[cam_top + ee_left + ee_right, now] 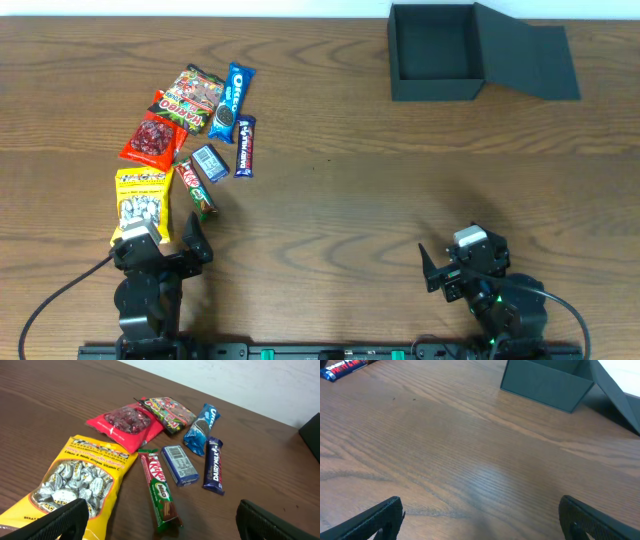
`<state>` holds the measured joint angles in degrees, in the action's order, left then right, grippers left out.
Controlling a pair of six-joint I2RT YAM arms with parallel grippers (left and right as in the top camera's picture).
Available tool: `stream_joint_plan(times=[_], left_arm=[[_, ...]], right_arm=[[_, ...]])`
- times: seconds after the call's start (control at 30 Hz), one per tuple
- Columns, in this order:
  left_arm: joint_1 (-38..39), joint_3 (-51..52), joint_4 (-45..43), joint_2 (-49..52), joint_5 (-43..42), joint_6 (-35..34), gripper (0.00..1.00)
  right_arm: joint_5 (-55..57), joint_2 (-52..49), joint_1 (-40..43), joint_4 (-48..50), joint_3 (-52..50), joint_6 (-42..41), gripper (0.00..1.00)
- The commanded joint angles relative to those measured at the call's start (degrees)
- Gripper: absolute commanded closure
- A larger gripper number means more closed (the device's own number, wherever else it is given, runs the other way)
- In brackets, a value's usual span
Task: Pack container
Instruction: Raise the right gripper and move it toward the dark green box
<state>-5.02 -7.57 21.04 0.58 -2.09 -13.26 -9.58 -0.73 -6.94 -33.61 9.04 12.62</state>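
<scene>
The container (437, 88), a dark grey-green shallow box, stands open and empty at the far right, its flap lid (530, 60) lying back to the right. The right wrist view shows its near wall (545, 382). Snack packets lie in a cluster at the left: a yellow bag (143, 205) (75, 480), a red bag (153, 140) (125, 422), a Haribo bag (192, 98), an Oreo pack (229, 102), a Dairy Milk bar (245, 146), a small blue packet (210, 162) and a KitKat-Milo bar (196, 188) (159, 487). My left gripper (160, 243) (160, 532) is open just short of the bar's near end. My right gripper (462, 262) (480, 525) is open over bare wood.
Both arm bases sit at the table's near edge. The wooden tabletop (350, 200) stretches between the snack cluster and the container. A white surface shows beyond the far edge behind the lid.
</scene>
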Motion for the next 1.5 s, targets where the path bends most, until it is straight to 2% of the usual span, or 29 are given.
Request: stream_joint_plan(times=[0.0, 1.37, 1.47], left_arm=[[0.2, 1.2, 0.3, -0.3, 1.0, 0.9, 0.05], [0.2, 1.2, 0.3, -0.3, 1.0, 0.9, 0.05], [0.2, 1.2, 0.3, -0.3, 1.0, 0.9, 0.05]], right_arm=[[0.2, 0.3, -0.2, 0.0, -0.3, 0.7, 0.01], [0.2, 0.3, -0.2, 0.0, -0.3, 0.7, 0.01], [3.3, 0.3, -0.2, 4.6, -0.3, 1.6, 0.01]])
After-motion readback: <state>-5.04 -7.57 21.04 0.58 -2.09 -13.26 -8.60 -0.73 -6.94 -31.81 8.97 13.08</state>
